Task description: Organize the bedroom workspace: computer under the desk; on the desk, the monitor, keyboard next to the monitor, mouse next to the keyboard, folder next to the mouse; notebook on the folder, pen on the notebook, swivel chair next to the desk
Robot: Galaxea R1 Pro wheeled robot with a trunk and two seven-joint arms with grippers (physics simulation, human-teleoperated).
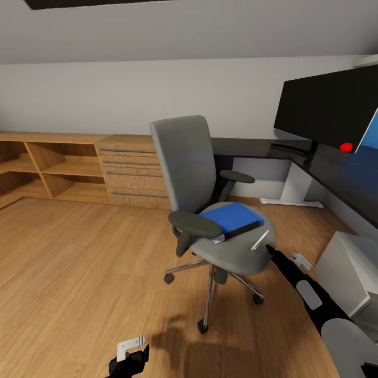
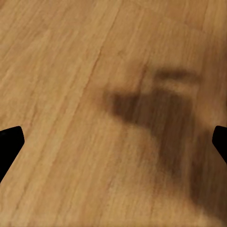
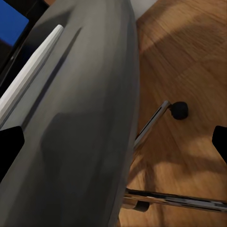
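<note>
Chair: the grey chair (image 1: 210, 210) stands on the wood floor (image 1: 79, 262), near the black table (image 1: 336, 173) but apart from it. Its back faces the wall and its seat faces the robot.
Folder: the blue folder (image 1: 231, 216) lies flat on the chair seat, with its dark spine toward the front edge. The near armrest (image 1: 195, 223) hides one corner of it.
On the folder: a small pale label is on the end of the spine. It is too small to read.
Pen: the thin white pen (image 1: 260, 240) lies on the seat, just beside the folder and close to the seat's edge. In the right wrist view the pen (image 3: 30, 73) is cut off by the picture edge.
Screen: the wide black screen (image 1: 328, 107) stands on the table, with a red light (image 1: 345, 147) at its lower corner. Its near side is cut off by the picture edge.
Right claw: the right claw (image 1: 271, 251) hangs just beside the seat's front edge, near the pen, and holds nothing. In the right wrist view its two tips (image 3: 10, 142) sit far apart, so it is spread wide.
Left claw: the left claw (image 1: 128, 359) is low over the floor, well apart from the chair and partly cut off. In the left wrist view its tips (image 2: 9, 142) are wide apart with nothing between them, above bare floor and a dark shadow (image 2: 156, 118).
Shelves: a light wood shelf unit (image 1: 68, 168) with drawers stands along the wall behind the chair.
</note>
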